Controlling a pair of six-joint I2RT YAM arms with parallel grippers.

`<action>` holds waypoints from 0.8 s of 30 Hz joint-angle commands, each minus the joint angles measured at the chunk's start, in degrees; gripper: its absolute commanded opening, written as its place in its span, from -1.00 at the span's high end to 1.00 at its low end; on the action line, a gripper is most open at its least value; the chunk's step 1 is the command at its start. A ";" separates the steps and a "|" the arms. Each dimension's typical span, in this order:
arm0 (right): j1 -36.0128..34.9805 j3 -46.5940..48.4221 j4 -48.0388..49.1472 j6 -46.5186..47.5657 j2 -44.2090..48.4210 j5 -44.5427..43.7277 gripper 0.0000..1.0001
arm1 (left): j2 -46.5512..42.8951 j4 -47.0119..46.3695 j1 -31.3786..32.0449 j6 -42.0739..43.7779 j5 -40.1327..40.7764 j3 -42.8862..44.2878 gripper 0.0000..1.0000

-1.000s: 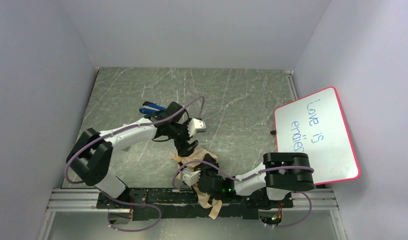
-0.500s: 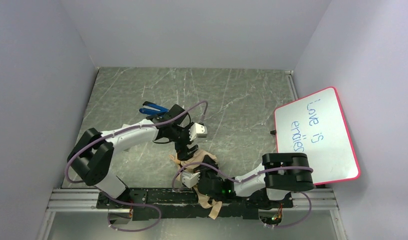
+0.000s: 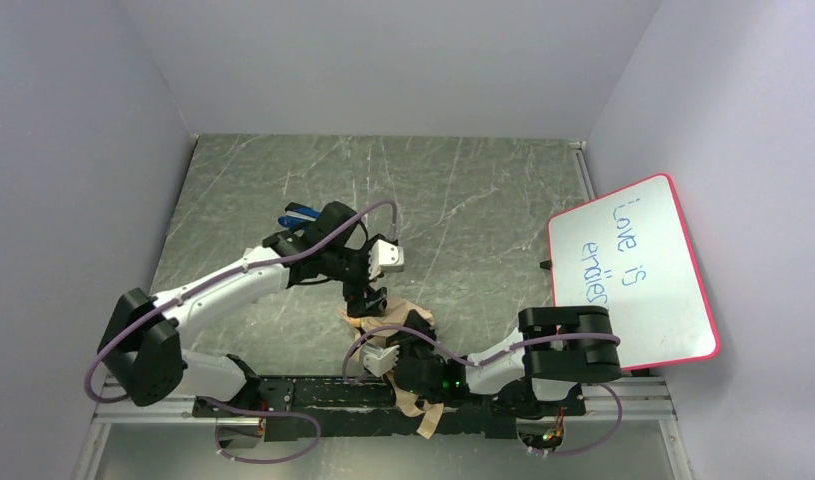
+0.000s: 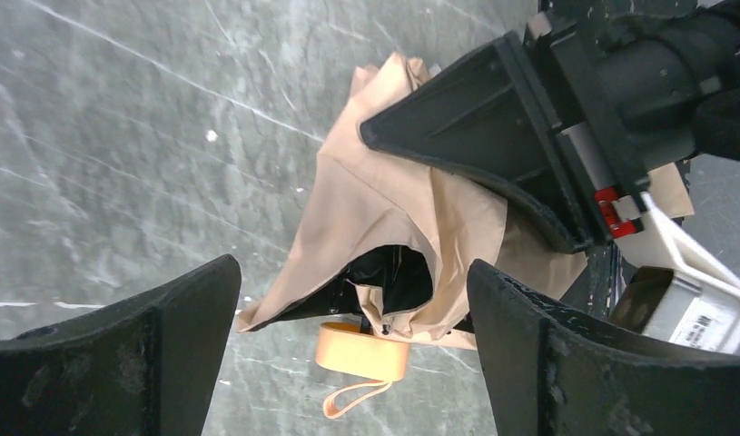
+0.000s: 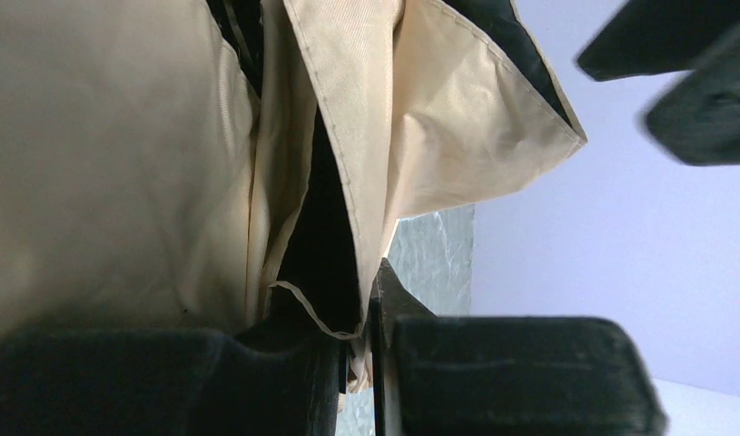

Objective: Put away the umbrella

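The umbrella (image 3: 393, 315) is a folded cream-beige bundle with black lining near the table's front edge. In the left wrist view its canopy (image 4: 384, 209) hangs over the tan handle (image 4: 363, 351) and a thin loop strap (image 4: 352, 400). My left gripper (image 4: 352, 363) is open, its jaws wide either side of the handle, just above it; in the top view it (image 3: 368, 302) hovers at the umbrella's far end. My right gripper (image 5: 366, 363) is shut on the umbrella's fabric (image 5: 166, 163); in the top view it (image 3: 408, 345) sits at the near end.
A pink-framed whiteboard (image 3: 631, 275) leans at the right wall. A blue object (image 3: 301, 214) lies on the marble table (image 3: 463, 200) beyond the left arm. Grey walls enclose three sides. The metal rail (image 3: 143, 400) runs along the front edge.
The left arm has raised its gripper a little and turned it slightly. The right gripper stays clamped on the fabric.
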State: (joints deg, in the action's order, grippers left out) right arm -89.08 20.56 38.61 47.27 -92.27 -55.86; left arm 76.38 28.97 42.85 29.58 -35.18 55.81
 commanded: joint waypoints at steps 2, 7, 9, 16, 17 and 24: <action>-1.17 0.09 -1.29 -1.86 -1.47 2.71 0.70 | 4.73 2.12 0.04 1.94 -3.03 -1.02 -0.95; -1.45 -0.25 -2.13 -2.11 -0.93 2.85 0.70 | 9.87 4.84 0.12 3.71 -2.37 0.33 -0.95; -1.55 -0.42 -2.14 -2.08 -0.70 2.69 0.70 | 12.06 5.78 0.27 4.01 -2.71 0.73 -0.95; -1.64 -0.34 -1.90 -2.15 -0.73 2.71 0.70 | 18.00 7.98 1.79 4.78 -2.71 0.84 -0.95; -1.59 -0.34 -1.81 -2.10 -0.81 2.69 0.70 | 18.77 8.15 2.13 4.83 -2.33 0.80 -0.95; -1.66 -0.19 -0.93 -1.62 -0.86 2.73 0.70 | 22.93 5.90 2.84 4.31 -1.05 0.19 -0.75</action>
State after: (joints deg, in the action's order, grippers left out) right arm -90.02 20.56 38.50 47.27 -92.40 -56.27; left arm 97.01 35.20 45.01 33.19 -35.51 55.70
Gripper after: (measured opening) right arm 0.150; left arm 0.921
